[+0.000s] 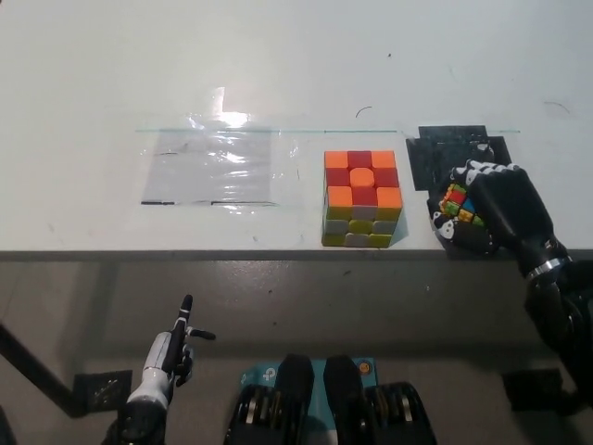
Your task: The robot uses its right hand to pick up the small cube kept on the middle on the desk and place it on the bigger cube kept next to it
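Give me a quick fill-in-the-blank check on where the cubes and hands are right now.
1. The small cube is held in the robot's ____ hand.
2. The top of the bigger cube carries ____.
3. The held cube is to the ____ of the bigger cube in the picture.
4. The white left hand hangs ____ the desk edge.

Missing words: right; nothing; right; below
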Robot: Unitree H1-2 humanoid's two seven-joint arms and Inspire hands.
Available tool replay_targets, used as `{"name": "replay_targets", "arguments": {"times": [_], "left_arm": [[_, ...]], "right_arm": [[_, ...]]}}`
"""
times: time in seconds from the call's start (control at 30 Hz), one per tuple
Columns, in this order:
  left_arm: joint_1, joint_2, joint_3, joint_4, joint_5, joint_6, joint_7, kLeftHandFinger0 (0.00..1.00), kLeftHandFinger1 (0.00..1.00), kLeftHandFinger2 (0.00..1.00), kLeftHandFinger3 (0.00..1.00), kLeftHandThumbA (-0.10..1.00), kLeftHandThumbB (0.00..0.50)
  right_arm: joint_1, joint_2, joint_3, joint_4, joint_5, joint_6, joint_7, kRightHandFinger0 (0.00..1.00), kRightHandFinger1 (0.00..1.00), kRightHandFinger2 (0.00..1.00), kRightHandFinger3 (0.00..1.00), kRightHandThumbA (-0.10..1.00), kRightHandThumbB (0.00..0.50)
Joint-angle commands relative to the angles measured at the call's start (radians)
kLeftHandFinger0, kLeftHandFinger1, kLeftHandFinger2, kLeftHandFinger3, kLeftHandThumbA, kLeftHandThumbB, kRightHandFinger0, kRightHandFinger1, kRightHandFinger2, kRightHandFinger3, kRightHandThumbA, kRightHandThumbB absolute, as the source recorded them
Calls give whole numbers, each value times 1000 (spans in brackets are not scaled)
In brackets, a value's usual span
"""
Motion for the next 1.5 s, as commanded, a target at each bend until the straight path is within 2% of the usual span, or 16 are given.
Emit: {"name": "replay_targets", "arguments": {"times": [0.0, 0.07, 0.2, 0.27, 0.37, 0.43, 0.57, 0.73, 0.93, 1.0, 1.07, 1.1, 1.13, 1.23, 1.33, 1.47], "left_arm": [[-31, 15, -1, -9, -1, -29, 9, 0, 0, 0, 0, 1000, 500], [-30, 14, 2, -13, -4, -29, 9, 0, 0, 0, 0, 1000, 500], [-20, 16, -3, -20, 1, -29, 7, 0, 0, 0, 0, 1000, 500], [-22, 17, -5, -13, 3, -29, 12, 0, 0, 0, 0, 1000, 500], [-23, 15, -10, -9, 9, -29, 27, 0, 0, 0, 0, 1000, 500], [-20, 15, -5, -9, 1, -29, 19, 0, 0, 0, 0, 1000, 500], [-14, 18, -9, -6, 3, -29, 11, 0, 0, 0, 0, 1000, 500], [-1, 18, -11, -10, 6, -29, 16, 0, 0, 0, 0, 1000, 500], [13, 17, -1, -12, -7, -29, -1, 0, 0, 0, 0, 1000, 500], [21, 17, 3, -23, -13, -29, -9, 0, 0, 0, 0, 1000, 500], [21, 19, -3, -16, -4, -29, -1, 0, 0, 0, 0, 1000, 500], [20, 19, -10, -14, 4, -29, 9, 0, 0, 0, 0, 1000, 500], [22, 17, -1, -15, -7, -29, 2, 0, 0, 0, 0, 1000, 500], [24, 18, -1, -10, -8, -29, -4, 0, 0, 0, 0, 1000, 500], [25, 19, -1, -6, -6, -29, -3, 0, 0, 0, 0, 1000, 500], [29, 20, -5, -16, -1, -29, 2, 0, 0, 0, 0, 1000, 500]], "right_arm": [[-46, -11, -6, 9, -37, -39, -113, 4, 432, 728, 329, -100, 38], [-46, -19, -14, -8, -36, -30, -109, 90, 481, 772, 379, -100, 57], [-43, -18, -21, -16, -27, -31, -100, 124, 496, 783, 389, -100, 56], [-49, -19, -26, -13, -16, -47, -103, 96, 475, 749, 370, -100, 81], [-61, -23, -28, 0, -12, -78, -116, 89, 467, 743, 359, -100, 86], [-72, -28, -32, -11, -9, -80, -100, 54, 463, 742, 377, -100, 70], [-95, -36, -50, -39, 3, -88, -86, 0, 380, 763, 461, -100, 108], [-133, -57, -68, -87, 18, -81, -20, 9, 378, 719, 421, -100, 82], [-180, -71, -73, -117, 7, -97, -2, 26, 392, 724, 441, -100, 96], [-211, -72, -80, -157, 14, -93, 22, 0, 324, 643, 427, -100, 78], [-220, -70, -82, -195, 15, -75, 55, 0, 315, 632, 427, -100, 71], [-226, -65, -86, -203, 25, -74, 67, 65, 307, 608, 428, -100, 79], [-241, -58, -84, -227, 25, -73, 82, 4, 293, 615, 433, -100, 99], [-246, -43, -85, -276, 23, -39, 123, 1, 332, 617, 432, -100, 105], [-255, -18, -80, -316, 19, -29, 147, 27, 349, 587, 360, -100, 184], [-247, 33, -81, -348, 38, -28, 167, 0, 351, 670, 390, -100, 266]]}}
